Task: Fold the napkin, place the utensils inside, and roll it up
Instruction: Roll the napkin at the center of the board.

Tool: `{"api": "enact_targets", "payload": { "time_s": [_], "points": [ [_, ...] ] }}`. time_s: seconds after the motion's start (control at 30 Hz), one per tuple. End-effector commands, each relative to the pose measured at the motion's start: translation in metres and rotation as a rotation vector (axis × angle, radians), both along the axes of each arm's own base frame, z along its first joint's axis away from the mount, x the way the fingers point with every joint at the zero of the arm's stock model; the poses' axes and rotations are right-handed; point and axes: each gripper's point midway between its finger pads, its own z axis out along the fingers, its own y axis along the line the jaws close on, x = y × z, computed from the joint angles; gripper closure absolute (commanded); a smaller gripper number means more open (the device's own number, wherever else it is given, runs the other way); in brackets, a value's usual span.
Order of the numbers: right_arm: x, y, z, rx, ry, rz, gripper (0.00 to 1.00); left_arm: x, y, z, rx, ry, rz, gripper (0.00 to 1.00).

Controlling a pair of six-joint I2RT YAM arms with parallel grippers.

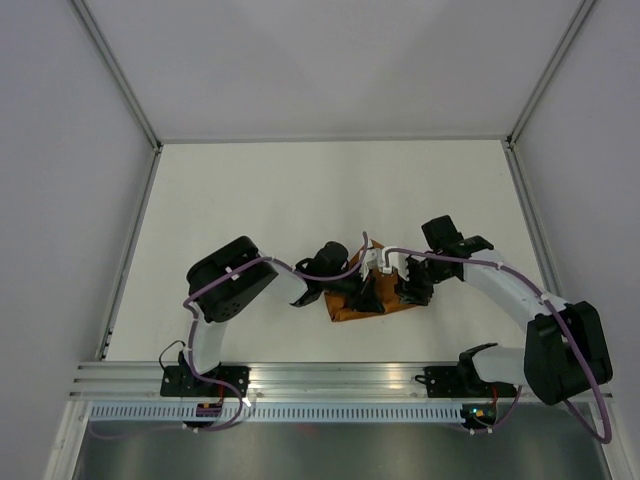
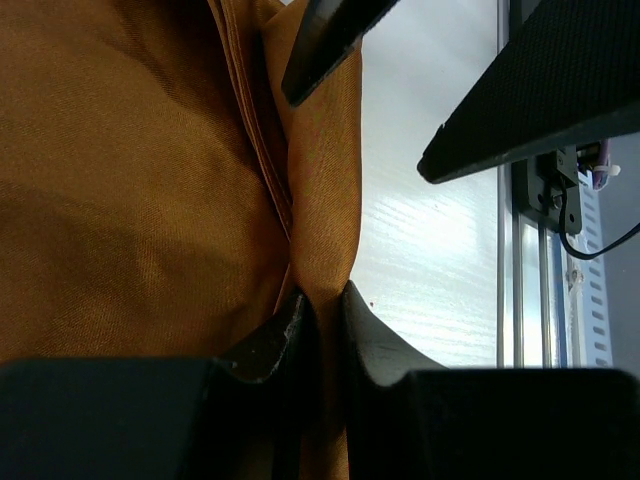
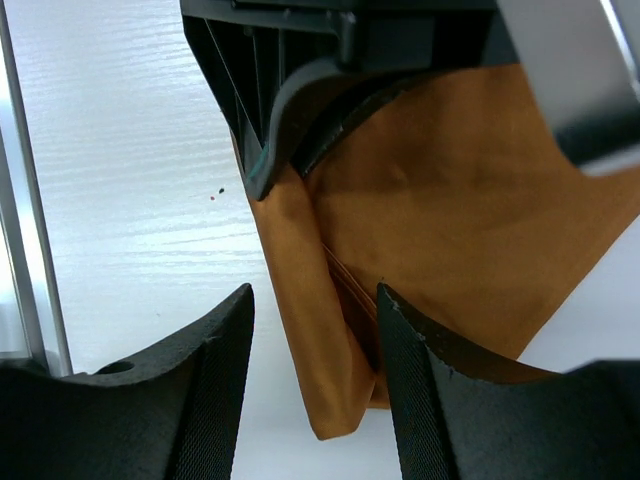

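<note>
Rust-orange cloth napkin (image 1: 348,312): folded, near front-centre of white surface (image 1: 300,200); far half bare. Left end effector (image 2: 322,300): clenched on folded edge. Right end effector (image 3: 315,295): released, straddling that edge.

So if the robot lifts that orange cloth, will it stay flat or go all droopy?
Probably droopy: the napkin bends in soft folds where the left gripper pinches it. It looks thin, so likely light. Its stacked layers might slide apart.

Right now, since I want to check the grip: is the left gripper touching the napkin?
Touching. The left wrist view shows the left gripper closed on a fold of the napkin, cloth pinched between its fingers.
</note>
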Motion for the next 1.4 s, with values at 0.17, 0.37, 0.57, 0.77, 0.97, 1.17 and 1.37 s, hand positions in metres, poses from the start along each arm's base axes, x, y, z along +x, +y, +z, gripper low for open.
{"api": "enact_targets", "payload": {
  "time_s": [0.17,0.37,0.57,0.77,0.97,1.17,1.37],
  "points": [
    [0.002,0.015,-0.014,-0.027,-0.053,0.043,0.43,-0.011,0.022,-0.050,0.148,0.100,0.011,0.98],
    [-0.011,0.017,-0.038,-0.074,-0.026,0.073,0.45,-0.012,0.022,-0.052,0.151,0.108,0.008,0.98],
    [-0.014,0.022,-0.048,-0.102,-0.035,0.075,0.52,-0.011,0.022,-0.053,0.148,0.111,0.006,0.98],
    [-0.015,0.018,-0.057,-0.125,-0.023,0.039,0.67,-0.007,0.025,-0.052,0.153,0.103,0.033,0.96],
    [-0.018,0.017,-0.062,-0.131,0.008,0.029,0.82,0.000,0.028,-0.044,0.147,0.107,0.097,0.86],
    [-0.017,0.017,-0.063,-0.138,0.056,0.038,0.84,0.004,0.030,-0.025,0.094,0.116,0.171,0.75],
    [-0.010,0.013,-0.061,-0.124,0.147,0.040,0.84,0.012,0.028,-0.004,0.014,0.132,0.241,0.69]
  ]
}}
